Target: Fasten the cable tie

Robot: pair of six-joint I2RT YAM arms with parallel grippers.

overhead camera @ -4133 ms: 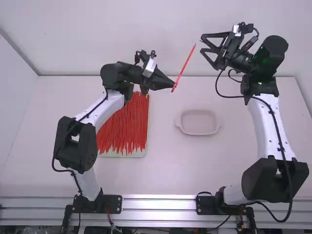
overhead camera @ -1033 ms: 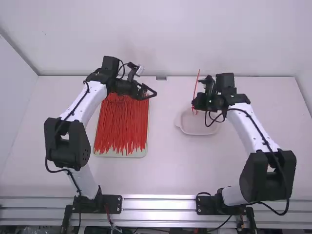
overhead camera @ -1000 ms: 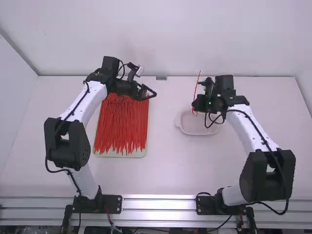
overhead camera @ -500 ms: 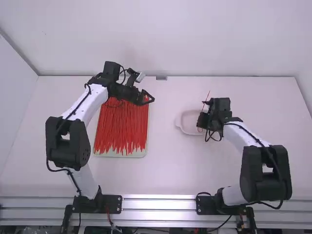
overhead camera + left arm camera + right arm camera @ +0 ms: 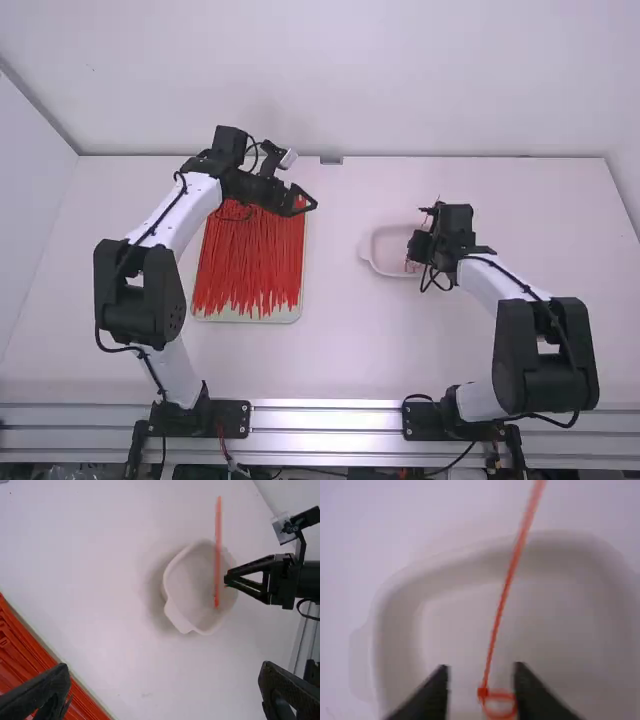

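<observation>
A red cable tie [image 5: 507, 590] has a small closed loop at one end and a long straight strap. It stands nearly upright over the white dish [image 5: 385, 240], its strap [image 5: 218, 545] reaching up. My right gripper [image 5: 413, 252] sits low at the dish's right side. Its fingers [image 5: 525, 685] stand apart, open, with the tie's loop between them. My left gripper [image 5: 303, 203] hovers open over the far end of the pile of red ties [image 5: 250, 260], holding nothing.
The spare red ties lie on a flat pale tray [image 5: 290, 316] left of the middle. Their tips [image 5: 30, 645] show under the left gripper. Bare white table surrounds the dish [image 5: 172, 615]. A wall rises behind the table.
The right arm came down from above the dish to its rim, and the tie still stands nearly upright over the dish. The left gripper let go of the tie and came down over the tray.
</observation>
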